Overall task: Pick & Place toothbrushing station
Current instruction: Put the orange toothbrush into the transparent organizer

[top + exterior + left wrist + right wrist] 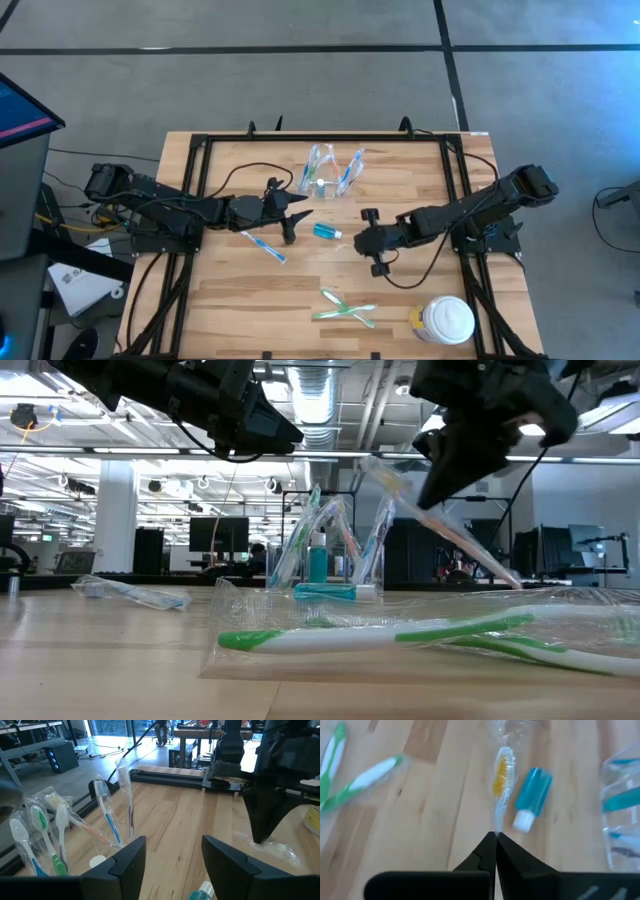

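A wrapped orange-bristled toothbrush (501,775) hangs pinched in the fully closed right gripper (495,837) above mid-table, near the teal tube (327,232). The clear holder (332,172) stands at the far centre of the table (400,300). The left gripper (292,222) hovers left of the tube, fingers part open, empty.

Two dark jointed arms, looping black cables, wedge-shaped black fingers

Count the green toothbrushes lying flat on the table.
2. One green toothbrush and the other lie crossed, in wrappers, near the white jar. Nothing seems to hide more.
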Motion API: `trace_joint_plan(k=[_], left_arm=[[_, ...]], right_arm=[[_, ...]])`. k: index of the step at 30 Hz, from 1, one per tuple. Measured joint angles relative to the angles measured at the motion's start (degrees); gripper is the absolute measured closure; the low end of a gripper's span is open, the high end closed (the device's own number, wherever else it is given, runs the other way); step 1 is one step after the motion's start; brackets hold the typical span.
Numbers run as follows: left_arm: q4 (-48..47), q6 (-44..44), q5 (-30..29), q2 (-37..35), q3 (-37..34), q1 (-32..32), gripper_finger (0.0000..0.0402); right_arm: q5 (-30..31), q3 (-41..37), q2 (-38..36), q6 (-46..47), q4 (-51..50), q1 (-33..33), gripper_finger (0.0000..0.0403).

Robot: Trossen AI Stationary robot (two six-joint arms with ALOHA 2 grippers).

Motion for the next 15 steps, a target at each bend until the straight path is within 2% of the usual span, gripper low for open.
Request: trace_joint_plan(k=[15], left_arm=[[0.0,0.0,0.0,0.0,0.0,0.0,0.0216]], right_arm=[[3.5,0.0,0.0,-1.4,11.6,-4.3,0.0403]])
